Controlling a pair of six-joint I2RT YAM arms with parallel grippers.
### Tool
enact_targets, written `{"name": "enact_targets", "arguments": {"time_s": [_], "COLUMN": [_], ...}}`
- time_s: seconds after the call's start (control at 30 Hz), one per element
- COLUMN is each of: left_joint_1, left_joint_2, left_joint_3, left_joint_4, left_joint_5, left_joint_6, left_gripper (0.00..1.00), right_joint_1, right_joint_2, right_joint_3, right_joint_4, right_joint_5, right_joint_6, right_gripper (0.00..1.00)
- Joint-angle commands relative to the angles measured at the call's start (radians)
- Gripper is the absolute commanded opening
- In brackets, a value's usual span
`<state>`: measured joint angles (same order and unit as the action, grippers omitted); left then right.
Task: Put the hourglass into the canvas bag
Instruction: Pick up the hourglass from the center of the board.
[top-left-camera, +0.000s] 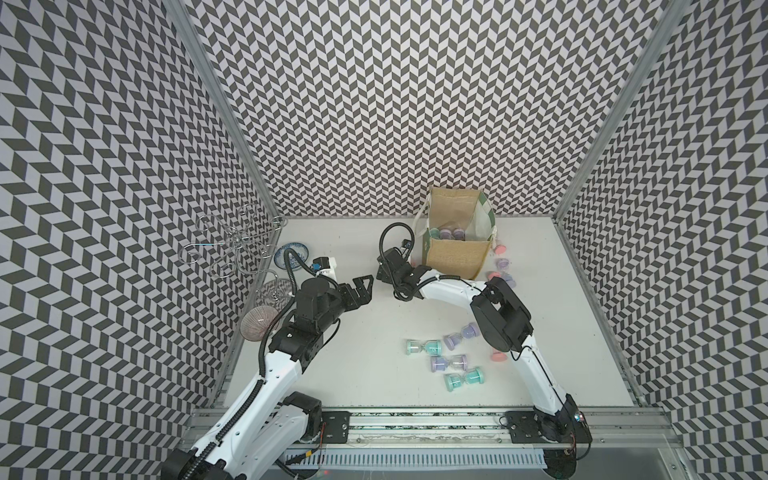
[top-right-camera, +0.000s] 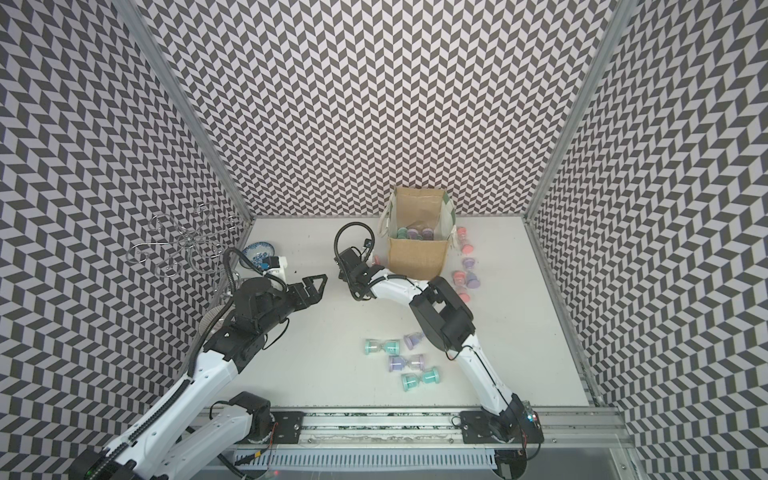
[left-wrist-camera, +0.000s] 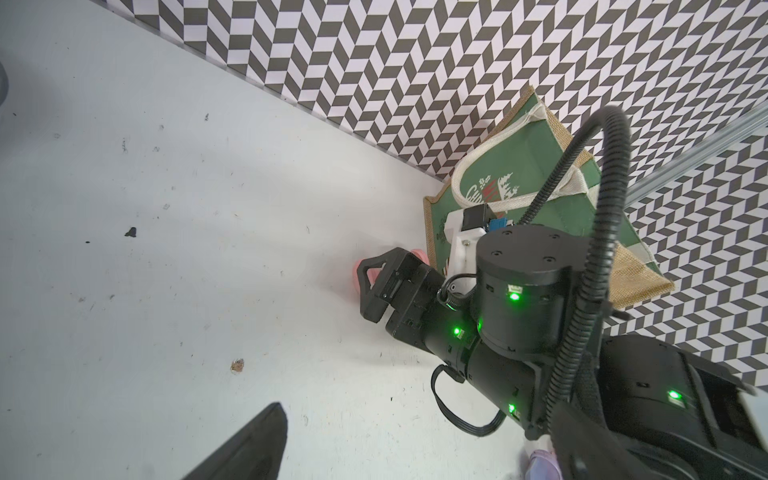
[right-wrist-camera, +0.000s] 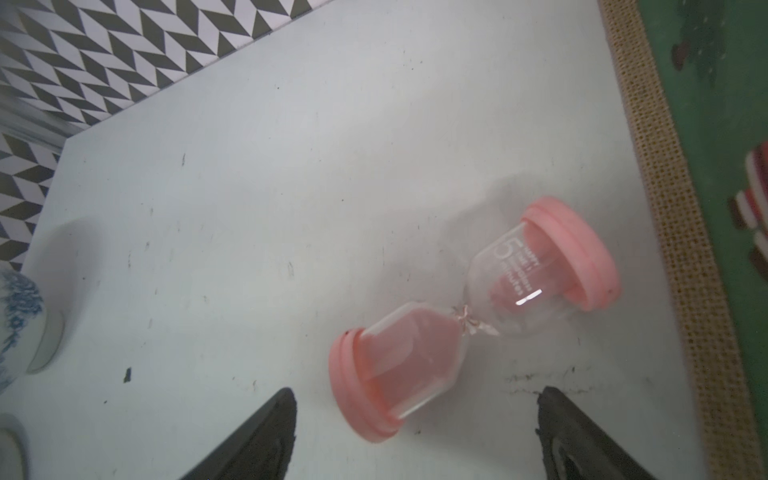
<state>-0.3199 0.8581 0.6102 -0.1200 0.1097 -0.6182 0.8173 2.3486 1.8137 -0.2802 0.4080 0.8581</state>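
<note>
Along the near edge, the rail is carrying both arm bases. Just past it, right of the tabletop's middle, spare hourglasses in teal and purple are lying on their sides in a loose cluster. The right arm's elbow is hanging over the cluster's far end, covering part of a purple one and most of a pink one.

The left gripper is hovering over the left half. Both of its fingers are showing in the left wrist view, so I can tell its jaws are standing open. By the left edge, a ribbed dish, a glass, a bowl and a wire rack are sitting partly behind that arm.

Farther on, the right gripper is hanging low with its jaws released and wide apart. The hourglass, pink, is lying on its side just beside the bag's left panel. Its nearer cap is sitting between the fingertips, touching neither. In a top view the gripper is covering all but a sliver of its cap.

The bag is standing upright and open near the far edge, right of the middle. Stowed hourglasses are resting inside, with the near wall hiding their lower parts. Off its right side, far hourglasses in pink and purple are lying scattered.

The tabletop is showing white with dark scuffs. Chevron walls are closing in three sides.
</note>
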Motion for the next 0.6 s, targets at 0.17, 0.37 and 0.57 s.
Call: {"name": "enact_targets", "arguments": {"time_s": [0.17, 0.37, 0.57], "left_joint_1": [0.020, 0.028, 0.032], "left_joint_2": [0.000, 0.000, 0.002], "left_joint_3": [0.027, 0.024, 0.021], "left_joint_4": [0.036, 0.041, 0.047], "left_joint_5": [0.016, 0.027, 0.037], "left_joint_6": [0.018, 0.018, 0.012], "left_gripper": [0.99, 0.99, 0.99], "right_joint_1": [-0.011, -0.027, -0.027], "right_joint_2": [0.076, 0.092, 0.078], "right_joint_3": [0.095, 0.107, 0.082], "right_joint_4": [0.036, 0.013, -0.007], "right_joint_5": [0.029, 0.047, 0.059], "right_joint_6": [0.024, 0.042, 0.055], "right_gripper": [0.89, 0.89, 0.84]}}
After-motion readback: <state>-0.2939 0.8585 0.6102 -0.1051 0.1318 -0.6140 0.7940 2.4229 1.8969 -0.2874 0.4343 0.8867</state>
